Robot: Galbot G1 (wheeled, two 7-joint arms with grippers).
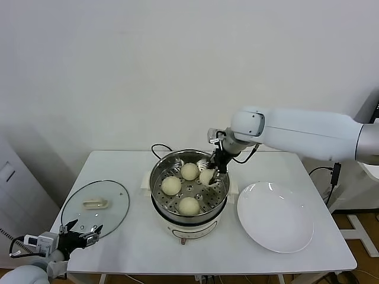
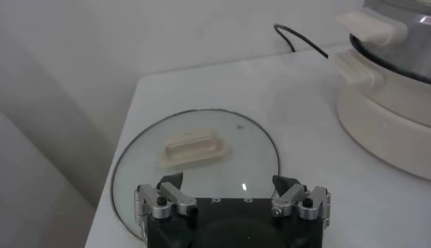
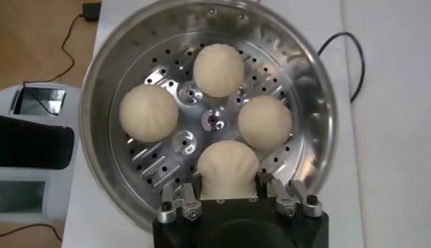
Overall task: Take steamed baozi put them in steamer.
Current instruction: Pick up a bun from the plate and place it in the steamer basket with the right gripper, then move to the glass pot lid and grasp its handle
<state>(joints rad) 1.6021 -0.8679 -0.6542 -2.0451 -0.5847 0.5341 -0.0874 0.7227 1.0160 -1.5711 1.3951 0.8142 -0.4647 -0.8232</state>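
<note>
Head view showed the left claw (image 1: pixel 83 235) nearest the camera, parked at the counter's (image 1: pixel 136 248) near corner with its fingers spread wide and empty; just beyond its tips lay the glass lid (image 1: pixel 95 207), flat, handle up.

Farther out, the right claw (image 1: pixel 212 176) reached down into the steamer (image 1: pixel 159 177), closed on the fourth baozi (image 1: pixel 207 176). From the right wrist that held bun (image 3: pixel 227 168) sat between the fingers, low over the perforated floor near the wall, and I could not tell whether it already touched the tray. Beyond it lay three more steamed baozi (image 3: pixel 218 69), one straight ahead of the claw and one to either side, close around the centre but apart from each other. The white plate (image 1: pixel 275 217) lay bare beside the steamer.

Risks, as I judged them: soft dough might cling to a finger on release and lift or roll against the neighbouring bun; a crooked withdrawal could clip the steamer's rim.

The buns were round domes with no real long axis; each sat dome upward, flat base toward the tray.
</note>
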